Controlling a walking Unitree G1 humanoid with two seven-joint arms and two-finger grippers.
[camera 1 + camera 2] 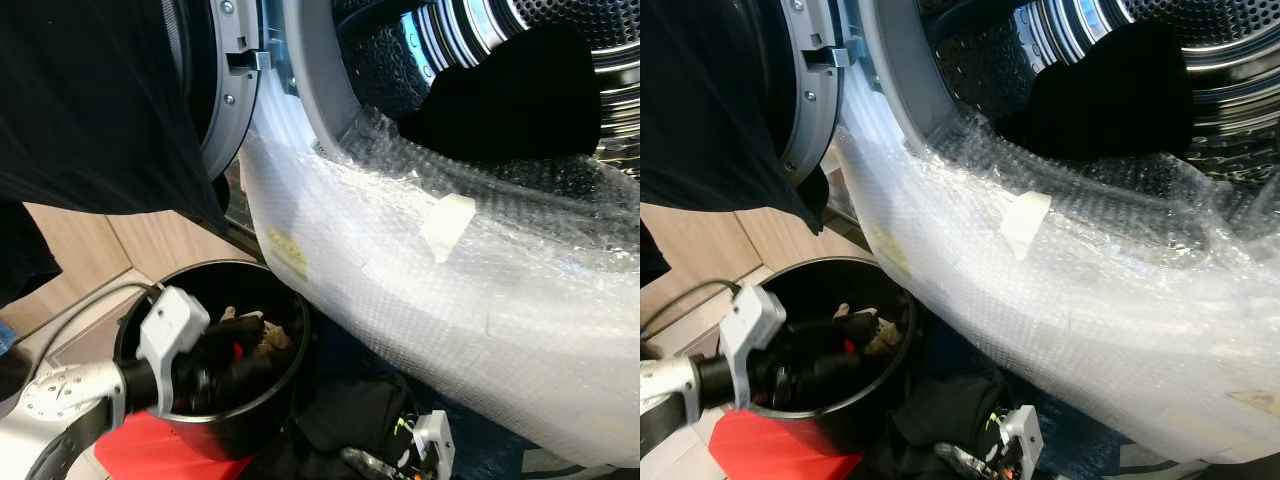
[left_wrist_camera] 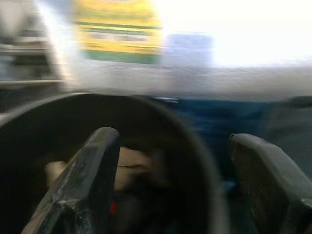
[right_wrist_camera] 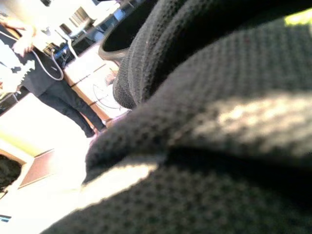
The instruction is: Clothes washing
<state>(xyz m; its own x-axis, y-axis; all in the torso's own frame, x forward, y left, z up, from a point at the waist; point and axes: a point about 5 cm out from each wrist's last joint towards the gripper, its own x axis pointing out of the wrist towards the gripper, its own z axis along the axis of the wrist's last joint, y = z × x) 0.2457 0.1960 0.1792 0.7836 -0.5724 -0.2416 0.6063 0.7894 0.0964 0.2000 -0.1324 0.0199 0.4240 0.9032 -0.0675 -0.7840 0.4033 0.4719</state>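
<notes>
A black bucket (image 1: 255, 425) stands on the floor at lower left, holding beige and dark clothes (image 1: 262, 335). My left gripper (image 1: 235, 360) reaches down into it; in the left wrist view its fingers (image 2: 92, 165) stand wide apart over the beige cloth (image 2: 129, 168), so it is open and empty. Above on the right is the washer drum (image 1: 560, 25) with a black garment (image 1: 510, 95) inside. My right gripper (image 1: 430, 440) is low, holding a black garment (image 1: 350, 410); black knit fabric (image 3: 204, 122) presses against its wrist camera and hides the fingers.
Bubble wrap (image 1: 430, 270) drapes over the washer's front below the drum opening. A black cloth (image 1: 90, 100) hangs at upper left before the open washer door (image 1: 225, 100). A red object (image 1: 140, 450) lies by the bucket. A person (image 3: 53, 83) stands beyond the bucket.
</notes>
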